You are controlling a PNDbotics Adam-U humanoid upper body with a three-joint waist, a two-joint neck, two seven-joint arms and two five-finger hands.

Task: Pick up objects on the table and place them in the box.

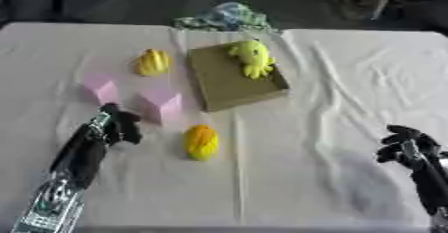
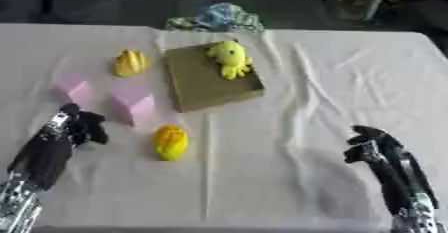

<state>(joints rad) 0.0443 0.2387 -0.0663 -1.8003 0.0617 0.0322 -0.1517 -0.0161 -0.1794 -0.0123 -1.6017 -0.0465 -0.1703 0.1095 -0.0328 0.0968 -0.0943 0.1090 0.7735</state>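
Observation:
A shallow brown cardboard box (image 1: 229,81) lies at the table's middle back, with a yellow plush octopus (image 1: 252,57) in its far right corner. Left of the box sits a yellow ridged toy (image 1: 153,62). Two pink blocks stand further left, one at the far left (image 1: 101,87) and one nearer the box (image 1: 161,104). A yellow-orange oval toy (image 1: 200,141) lies in front of the box. My left hand (image 1: 116,125) hovers just left of the nearer pink block, fingers curled, holding nothing. My right hand (image 1: 407,144) hovers at the lower right, fingers curled and empty.
A white wrinkled cloth (image 1: 350,92) covers the table. A bundle of blue-green fabric (image 1: 224,17) lies at the far edge behind the box. Dark floor and furniture lie beyond the table.

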